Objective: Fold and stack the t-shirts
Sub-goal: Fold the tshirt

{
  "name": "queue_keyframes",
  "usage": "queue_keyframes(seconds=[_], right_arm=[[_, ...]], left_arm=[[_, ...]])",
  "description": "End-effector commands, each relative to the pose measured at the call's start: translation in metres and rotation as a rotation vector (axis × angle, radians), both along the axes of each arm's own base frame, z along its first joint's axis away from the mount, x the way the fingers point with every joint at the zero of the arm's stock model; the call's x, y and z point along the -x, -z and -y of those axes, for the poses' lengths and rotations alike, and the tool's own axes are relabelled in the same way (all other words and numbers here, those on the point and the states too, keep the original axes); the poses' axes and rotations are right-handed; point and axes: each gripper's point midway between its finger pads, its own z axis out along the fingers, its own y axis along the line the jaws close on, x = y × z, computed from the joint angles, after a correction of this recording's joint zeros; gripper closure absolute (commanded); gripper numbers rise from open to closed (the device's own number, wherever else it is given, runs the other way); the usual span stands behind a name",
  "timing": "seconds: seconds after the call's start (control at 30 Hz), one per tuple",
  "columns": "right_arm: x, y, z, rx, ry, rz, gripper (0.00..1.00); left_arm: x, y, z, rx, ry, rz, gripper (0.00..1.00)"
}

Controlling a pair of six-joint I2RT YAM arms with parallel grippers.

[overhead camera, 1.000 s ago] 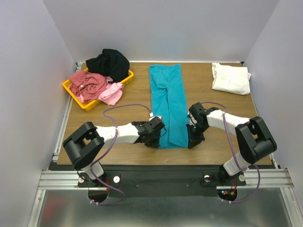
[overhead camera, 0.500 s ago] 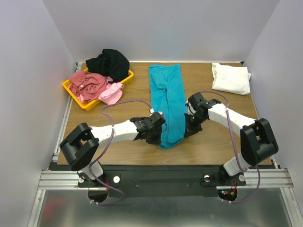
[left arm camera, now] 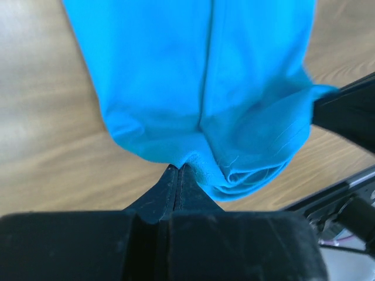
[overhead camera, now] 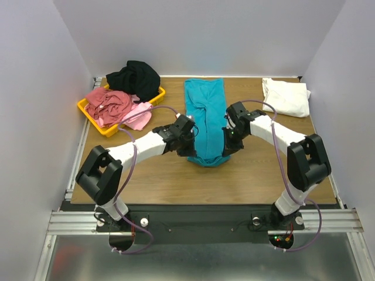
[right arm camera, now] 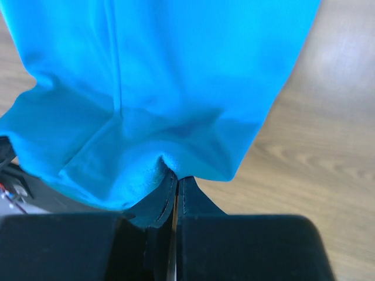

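Note:
The teal-blue t-shirt (overhead camera: 205, 111) lies as a long narrow strip down the middle of the table, its near end raised off the wood and curling over. My left gripper (overhead camera: 191, 151) is shut on that end's left corner, and the left wrist view shows the cloth (left arm camera: 199, 76) pinched at the tips (left arm camera: 177, 168). My right gripper (overhead camera: 228, 146) is shut on the right corner, the teal cloth (right arm camera: 164, 70) bunched at its tips (right arm camera: 177, 178). A white t-shirt (overhead camera: 286, 96) lies folded at the far right.
A yellow tray (overhead camera: 92, 122) at the far left holds the dusty red t-shirt (overhead camera: 108, 102) and the pink t-shirt (overhead camera: 139, 115). The black t-shirt (overhead camera: 133, 76) is heaped in the back of it. Bare wooden table (overhead camera: 176, 181) lies between the arms and the near edge.
Both grippers have moved away from the near edge toward the table's middle, taking the teal shirt's near end up and along with them. The strip on the table is shorter.

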Motion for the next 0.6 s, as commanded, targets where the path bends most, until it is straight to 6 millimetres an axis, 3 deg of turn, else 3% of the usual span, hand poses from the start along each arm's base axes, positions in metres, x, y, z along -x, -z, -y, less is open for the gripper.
queue_keyframes(seconds=[0.0, 0.13, 0.57], right_arm=[[-0.027, -0.008, -0.004, 0.015, 0.008, 0.058, 1.00], [-0.049, -0.014, -0.010, 0.011, 0.012, 0.093, 1.00], [-0.123, -0.028, -0.011, 0.010, 0.077, 0.192, 1.00]], left_arm=[[-0.034, -0.020, -0.001, 0.017, 0.008, 0.059, 1.00], [-0.065, -0.034, -0.003, 0.019, -0.004, 0.091, 1.00], [-0.131, -0.043, -0.024, 0.009, -0.047, 0.113, 1.00]])
